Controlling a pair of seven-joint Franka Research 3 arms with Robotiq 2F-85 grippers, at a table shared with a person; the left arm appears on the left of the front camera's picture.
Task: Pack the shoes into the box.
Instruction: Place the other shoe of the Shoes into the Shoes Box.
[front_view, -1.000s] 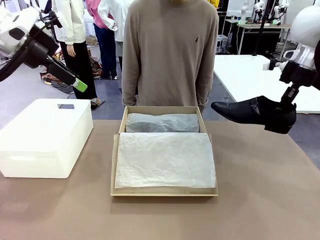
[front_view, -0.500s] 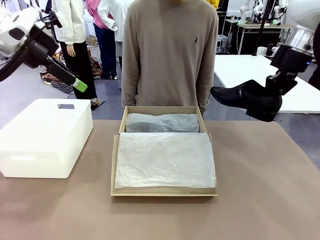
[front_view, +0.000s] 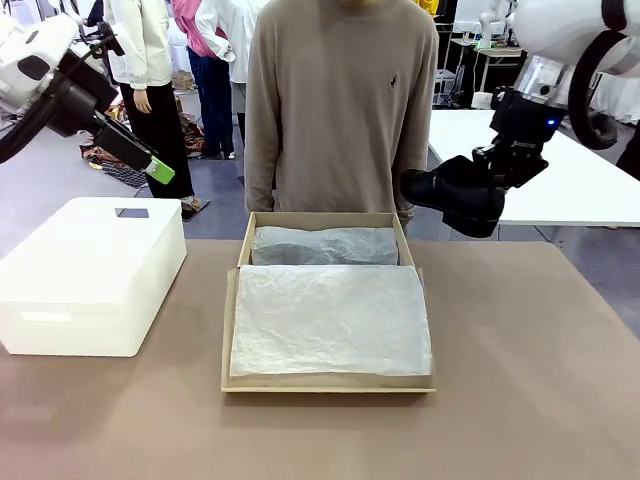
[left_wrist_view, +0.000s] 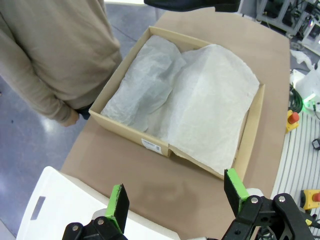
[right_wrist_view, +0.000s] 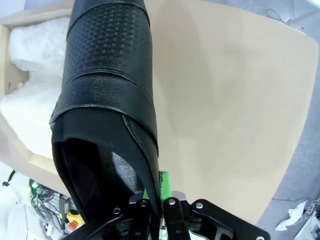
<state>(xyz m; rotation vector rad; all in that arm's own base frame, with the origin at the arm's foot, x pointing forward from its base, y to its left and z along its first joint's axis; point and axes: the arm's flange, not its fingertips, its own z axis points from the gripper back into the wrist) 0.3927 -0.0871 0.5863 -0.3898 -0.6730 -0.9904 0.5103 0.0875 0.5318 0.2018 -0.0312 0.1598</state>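
One glossy black shoe (front_view: 452, 194) hangs in the air just beyond the far right corner of the box (front_view: 325, 382), toe pointing left. My right gripper (front_view: 497, 160) is shut on its heel rim. In the right wrist view the shoe (right_wrist_view: 107, 95) hangs toe-away from the gripper (right_wrist_view: 156, 186), above the table beside the box (right_wrist_view: 40, 14). The brown cardboard box lies open, lined with white crinkled tissue. My left gripper (front_view: 152, 166) is raised at the far left, open with nothing in it. Its wrist view looks down past the gripper (left_wrist_view: 177, 194) onto the box (left_wrist_view: 125, 127) and the shoe (left_wrist_view: 190, 4).
A white rounded plastic box (front_view: 90, 275) stands on the table's left side, also seen as the plastic box (left_wrist_view: 55, 205) beneath my left gripper. A person in a beige sweater (front_view: 340, 110) stands close behind the box. Bare brown tabletop (front_view: 520, 370) lies right of and in front of the box.
My right arm has carried the shoe up and to the left, from beyond the table's right side to near the box's far right corner. The left arm has stayed still.
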